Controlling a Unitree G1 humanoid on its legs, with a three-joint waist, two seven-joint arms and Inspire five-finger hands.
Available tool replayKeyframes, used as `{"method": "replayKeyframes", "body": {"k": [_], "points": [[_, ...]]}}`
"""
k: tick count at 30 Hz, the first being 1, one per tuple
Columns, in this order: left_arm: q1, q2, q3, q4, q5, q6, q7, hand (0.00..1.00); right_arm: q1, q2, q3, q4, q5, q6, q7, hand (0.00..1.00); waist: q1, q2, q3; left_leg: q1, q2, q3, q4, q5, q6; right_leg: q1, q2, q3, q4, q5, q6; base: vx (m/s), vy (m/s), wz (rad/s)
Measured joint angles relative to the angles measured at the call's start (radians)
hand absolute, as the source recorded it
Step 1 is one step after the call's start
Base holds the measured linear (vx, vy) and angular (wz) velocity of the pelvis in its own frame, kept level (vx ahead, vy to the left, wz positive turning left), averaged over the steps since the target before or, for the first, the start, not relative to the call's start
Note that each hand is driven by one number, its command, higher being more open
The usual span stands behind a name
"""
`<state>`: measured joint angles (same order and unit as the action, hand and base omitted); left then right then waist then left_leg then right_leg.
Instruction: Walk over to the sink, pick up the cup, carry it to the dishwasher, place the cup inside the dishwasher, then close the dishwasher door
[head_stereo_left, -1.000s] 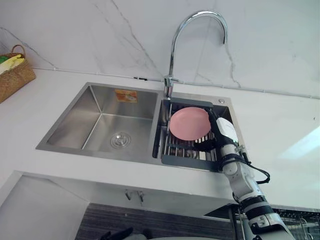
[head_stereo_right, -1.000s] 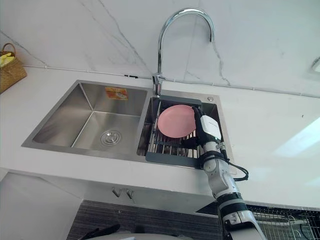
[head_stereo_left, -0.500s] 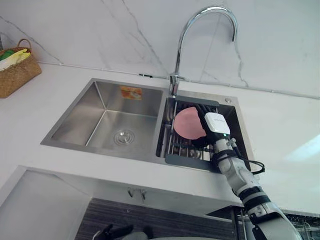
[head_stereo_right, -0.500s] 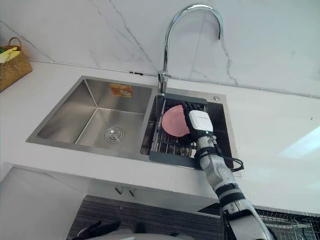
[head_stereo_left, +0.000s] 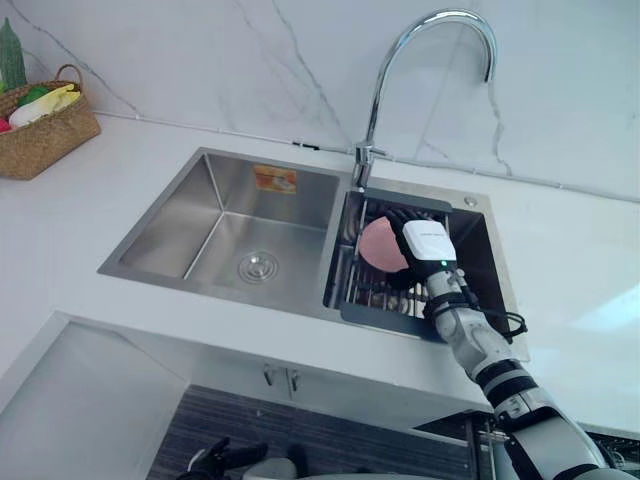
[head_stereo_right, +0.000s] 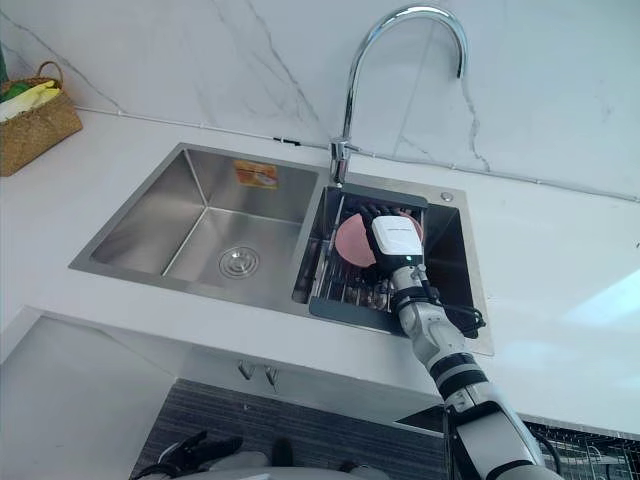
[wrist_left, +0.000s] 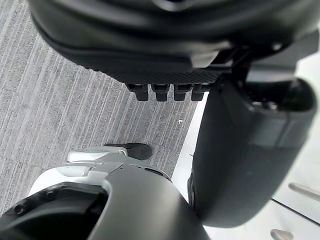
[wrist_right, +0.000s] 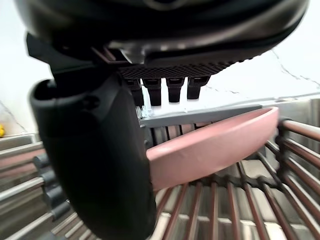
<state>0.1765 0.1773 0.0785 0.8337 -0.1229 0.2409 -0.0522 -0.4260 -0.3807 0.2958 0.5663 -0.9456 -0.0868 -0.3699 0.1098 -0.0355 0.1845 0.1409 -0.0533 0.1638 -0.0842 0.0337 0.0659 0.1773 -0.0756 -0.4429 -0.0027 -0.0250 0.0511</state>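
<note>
Right wrist view: pink plate (wrist_right: 210, 145) rim lies between right hand (wrist_right: 95, 150) thumb and straight fingers (wrist_right: 172, 91), unclamped. Left eye view shows its rack (head_stereo_left: 365, 290) at sink's (head_stereo_left: 180, 225) 3 o'clock. Left hand (wrist_left: 240, 150) hangs with fingers loose.

White marble-look countertop (head_stereo_left: 580, 260), running 9 to 3 o'clock below a matching wall. Set into it, centre: a stainless double sink (head_stereo_left: 215, 200). The left basin has a round drain (head_stereo_left: 258, 265) on its floor and an orange sticker (head_stereo_left: 275, 178) on its back wall at 12. The chrome gooseneck faucet (head_stereo_left: 363, 160) stands on the sink's back rim, between the basins. The right basin holds a dark dish rack (head_stereo_left: 385, 315), with a pink plate (head_stereo_left: 378, 245) leaning on its bars. A wicker basket (head_stereo_left: 45, 140) sits on the counter at 10 o'clock, well apart from the sink, with yellow and green items inside. Grey striped floor (wrist_left: 75, 100) below.
</note>
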Motion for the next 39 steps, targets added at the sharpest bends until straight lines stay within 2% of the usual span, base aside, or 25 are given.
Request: {"method": "replayKeyframes", "body": {"k": [3, 13, 22, 29, 34, 39], "points": [[0.001, 0.000, 0.000, 0.000, -0.042, 0.003, 0.001, 1.00, -0.002, -0.003, 0.011, 0.000, -0.046, -0.020, -0.030, 0.00, 0.013, -0.003, 0.001, -0.001, -0.001, 0.000, 0.000, 0.001, 0.002, -0.003, -0.001, 0.000, 0.004, 0.000, 0.000, 0.00, 0.000, 0.00], [0.005, 0.002, 0.011, 0.002, -0.075, -0.007, 0.004, 1.00, -0.002, -0.072, 0.026, -0.001, -0.139, -0.072, -0.087, 0.00, 0.013, -0.017, 0.013, -0.003, -0.004, -0.006, 0.000, 0.000, 0.004, -0.008, -0.007, -0.002, 0.018, -0.002, 0.004, 0.00, 0.002, 0.01], [0.007, 0.002, 0.012, 0.001, -0.073, -0.010, 0.009, 1.00, 0.006, -0.173, 0.024, -0.040, -0.137, -0.070, -0.071, 0.00, 0.008, -0.017, 0.013, -0.008, -0.006, 0.009, 0.001, 0.000, 0.004, -0.023, -0.010, 0.014, 0.023, -0.003, 0.005, -0.02, 0.004, -0.04], [0.015, 0.002, 0.012, 0.000, -0.074, -0.020, 0.012, 1.00, 0.008, -0.206, 0.022, -0.040, -0.134, -0.070, -0.072, 0.00, -0.002, -0.016, 0.013, -0.007, -0.008, 0.013, 0.001, 0.000, 0.004, -0.025, -0.012, 0.019, 0.025, -0.003, 0.005, -0.01, 0.001, -0.01], [0.024, 0.002, 0.012, -0.002, -0.074, -0.030, 0.012, 1.00, 0.009, -0.210, -0.040, -0.042, -0.135, -0.072, -0.085, 0.00, -0.012, -0.016, 0.012, -0.007, -0.008, 0.021, 0.001, 0.000, 0.004, -0.030, -0.012, 0.028, 0.025, -0.003, 0.004, -0.01, 0.006, -0.04], [0.027, 0.002, 0.012, -0.002, -0.073, -0.032, 0.013, 1.00, 0.067, -0.271, -0.108, -0.160, -0.134, -0.073, -0.083, 0.00, -0.022, -0.015, 0.011, -0.007, -0.007, 0.041, 0.001, -0.001, 0.005, -0.039, -0.010, 0.053, 0.024, -0.002, 0.004, 0.01, 0.006, -0.13]]}}
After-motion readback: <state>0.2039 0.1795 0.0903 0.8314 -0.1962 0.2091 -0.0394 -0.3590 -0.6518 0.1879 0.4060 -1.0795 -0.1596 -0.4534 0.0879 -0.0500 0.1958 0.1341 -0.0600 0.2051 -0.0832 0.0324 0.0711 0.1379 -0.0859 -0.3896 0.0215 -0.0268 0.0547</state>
